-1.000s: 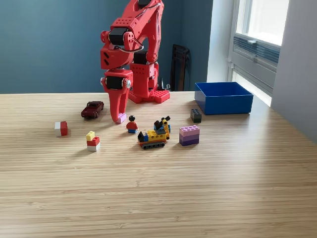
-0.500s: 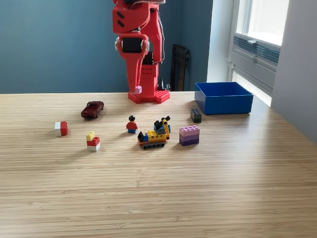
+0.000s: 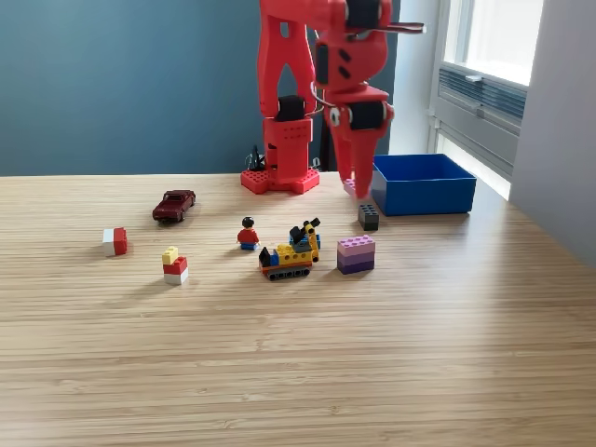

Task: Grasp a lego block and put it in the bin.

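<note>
My red gripper (image 3: 355, 189) points straight down, shut on a small pink lego block (image 3: 348, 185) held at its tips. It hangs above the table just to the exterior view's left of the blue bin (image 3: 447, 197), close to the bin's near-left corner and right above a dark grey lego block (image 3: 369, 217). The bin stands at the back right, and what shows of its inside holds nothing.
On the wooden table lie a dark red toy car (image 3: 174, 205), a red-and-white block (image 3: 115, 241), a yellow-red-white stack (image 3: 174, 265), a minifigure (image 3: 248, 234), a yellow lego vehicle (image 3: 291, 251) and a pink-purple stack (image 3: 356, 253). The arm's base (image 3: 281, 177) stands behind them.
The gripper picked the pink block off the table near the car, lifted it, and swung right across the exterior view to beside the bin.
</note>
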### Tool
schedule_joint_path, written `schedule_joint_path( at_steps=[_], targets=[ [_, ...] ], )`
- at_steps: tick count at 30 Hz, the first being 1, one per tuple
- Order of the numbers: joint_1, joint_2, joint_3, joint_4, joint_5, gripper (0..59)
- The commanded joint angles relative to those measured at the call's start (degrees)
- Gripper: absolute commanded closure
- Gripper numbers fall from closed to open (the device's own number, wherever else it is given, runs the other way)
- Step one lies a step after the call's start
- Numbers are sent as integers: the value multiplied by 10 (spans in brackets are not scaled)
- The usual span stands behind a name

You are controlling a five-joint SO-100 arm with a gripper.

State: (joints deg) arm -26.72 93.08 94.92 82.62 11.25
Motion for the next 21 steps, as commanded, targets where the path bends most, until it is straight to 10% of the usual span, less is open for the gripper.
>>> schedule_joint_path(
  at_steps=[1, 21],
  targets=[
    [-113, -21, -75, 35, 19, 585],
    [-359, -28, -230, 152, 3, 585]
  ],
)
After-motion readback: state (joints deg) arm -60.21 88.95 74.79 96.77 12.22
